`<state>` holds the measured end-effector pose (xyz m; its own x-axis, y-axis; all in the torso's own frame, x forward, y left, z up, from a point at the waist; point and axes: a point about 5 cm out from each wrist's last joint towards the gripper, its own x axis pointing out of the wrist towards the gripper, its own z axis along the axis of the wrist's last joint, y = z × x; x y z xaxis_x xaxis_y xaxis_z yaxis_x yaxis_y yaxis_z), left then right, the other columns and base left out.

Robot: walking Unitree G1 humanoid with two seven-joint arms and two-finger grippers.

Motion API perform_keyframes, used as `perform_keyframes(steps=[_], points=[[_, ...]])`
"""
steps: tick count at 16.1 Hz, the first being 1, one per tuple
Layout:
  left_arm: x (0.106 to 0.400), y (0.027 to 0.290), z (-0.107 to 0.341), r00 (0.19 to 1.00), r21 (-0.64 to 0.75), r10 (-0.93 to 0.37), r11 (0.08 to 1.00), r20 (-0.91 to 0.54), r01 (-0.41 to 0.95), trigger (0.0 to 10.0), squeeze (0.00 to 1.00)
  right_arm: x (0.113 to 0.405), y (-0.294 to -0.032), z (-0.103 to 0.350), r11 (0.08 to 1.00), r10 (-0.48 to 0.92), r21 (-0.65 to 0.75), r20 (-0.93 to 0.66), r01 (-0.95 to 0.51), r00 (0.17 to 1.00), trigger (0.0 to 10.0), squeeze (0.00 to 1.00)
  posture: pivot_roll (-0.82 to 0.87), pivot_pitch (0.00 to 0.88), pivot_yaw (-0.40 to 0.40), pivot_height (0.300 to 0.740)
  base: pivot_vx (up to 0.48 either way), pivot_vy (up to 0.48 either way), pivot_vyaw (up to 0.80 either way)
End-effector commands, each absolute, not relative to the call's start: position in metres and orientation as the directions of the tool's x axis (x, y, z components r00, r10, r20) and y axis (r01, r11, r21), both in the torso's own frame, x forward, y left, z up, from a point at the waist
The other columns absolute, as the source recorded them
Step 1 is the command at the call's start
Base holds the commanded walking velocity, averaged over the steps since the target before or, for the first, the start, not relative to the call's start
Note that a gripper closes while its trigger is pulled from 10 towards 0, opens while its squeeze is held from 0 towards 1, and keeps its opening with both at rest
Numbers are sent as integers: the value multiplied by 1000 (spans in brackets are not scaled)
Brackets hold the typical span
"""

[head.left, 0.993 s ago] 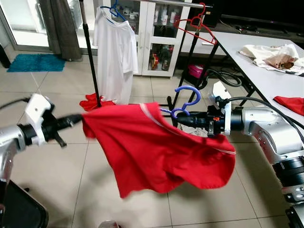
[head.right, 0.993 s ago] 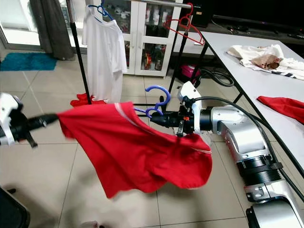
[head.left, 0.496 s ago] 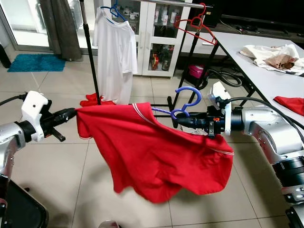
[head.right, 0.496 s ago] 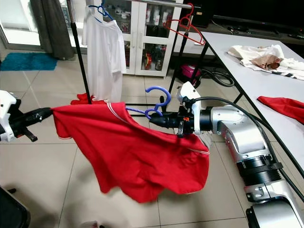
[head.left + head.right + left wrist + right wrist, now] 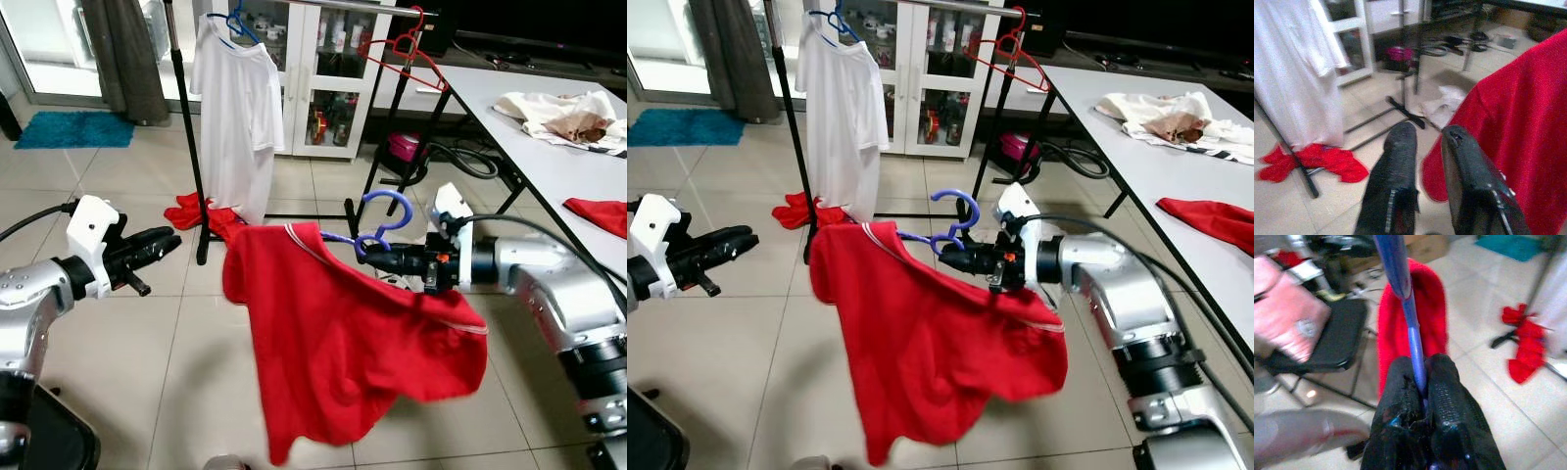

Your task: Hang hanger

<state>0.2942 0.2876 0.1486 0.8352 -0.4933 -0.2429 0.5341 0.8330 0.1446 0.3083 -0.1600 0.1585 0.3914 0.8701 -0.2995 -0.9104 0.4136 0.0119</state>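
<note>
**A:** Where is the hanger, and who holds it?

**B:** My right gripper [image 5: 384, 260] is clamped on the blue plastic hanger [image 5: 380, 217], hook uppermost, with the red short-sleeved T-shirt [image 5: 343, 333] draped from it and hanging free over the tiled floor [image 5: 137, 157]. My left gripper [image 5: 157, 244] sits at nine o'clock from the shirt, apart from the cloth, fingers [image 5: 1396, 171] narrowly parted and holding nothing.

**A:** How far along is the task?

**B:** I judge the shirt mounted but the hanging undone. The black metal clothes rack [image 5: 191, 127] stands at twelve o'clock, carrying a white T-shirt [image 5: 235, 108] and an empty red hanger [image 5: 402, 54]. Hooking onto its rail remains.
</note>
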Motion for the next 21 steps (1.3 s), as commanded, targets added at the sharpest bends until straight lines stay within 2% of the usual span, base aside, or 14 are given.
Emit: perform_keyframes(steps=[1,2,3,4,5,6,9,11,14,17,20,21], points=[[295,281,150,867,156,-455,859,-206,488,10000,1000,311,-167,159,504,827,-17,-279,-864,488,10000,0,-13,0,-100,740,0,0,0],[297,262,153,892,96,-432,890,-135,446,10000,1000,308,-166,149,575,793,9,-251,-818,555,10000,0,-16,0,-109,740,0,0,0],[297,257,153,898,52,-423,901,-123,431,10000,1000,307,-164,147,595,784,19,-234,-803,575,10000,0,-18,0,-111,740,0,0,0],[296,247,149,900,-26,-420,907,-119,420,10000,588,305,-160,143,635,761,42,-203,-771,616,10000,0,-21,0,-106,740,0,0,0],[295,242,148,897,-55,-428,904,-110,424,10000,416,303,-158,142,652,751,55,-186,-756,634,10000,0,-20,0,-102,740,0,0,0],[292,231,144,900,-88,-428,903,-87,421,10000,0,298,-157,138,680,732,94,-153,-727,664,10000,0,-14,0,-92,740,0,0,0],[294,211,144,895,-91,-439,897,-73,433,10000,0,294,-153,135,696,716,85,-146,-713,682,10000,0,-10,0,-85,740,0,0,0],[300,196,151,916,-180,-401,901,2,395,10000,0,292,-152,138,714,700,89,-129,-695,702,10000,0,-20,0,-84,740,0,0,0],[304,186,149,939,-273,-344,904,-5,330,10000,0,292,-149,140,750,662,108,-115,-653,741,10000,0,-18,0,-87,740,0,0,0],[310,176,145,951,-144,-301,947,-73,288,10000,0,305,-146,142,846,524,151,-70,-511,849,10000,0,-2,0,-73,740,0,0,0],[304,162,133,944,-19,-310,951,-115,310,10000,0,301,-145,135,882,448,192,-66,-429,892,10000,0,-7,0,-83,740,0,0,0],[297,154,126,934,-33,-337,941,-119,336,10000,0,296,-144,129,890,438,183,-88,-418,895,10000,0,-24,0,-94,740,0,0,0]])
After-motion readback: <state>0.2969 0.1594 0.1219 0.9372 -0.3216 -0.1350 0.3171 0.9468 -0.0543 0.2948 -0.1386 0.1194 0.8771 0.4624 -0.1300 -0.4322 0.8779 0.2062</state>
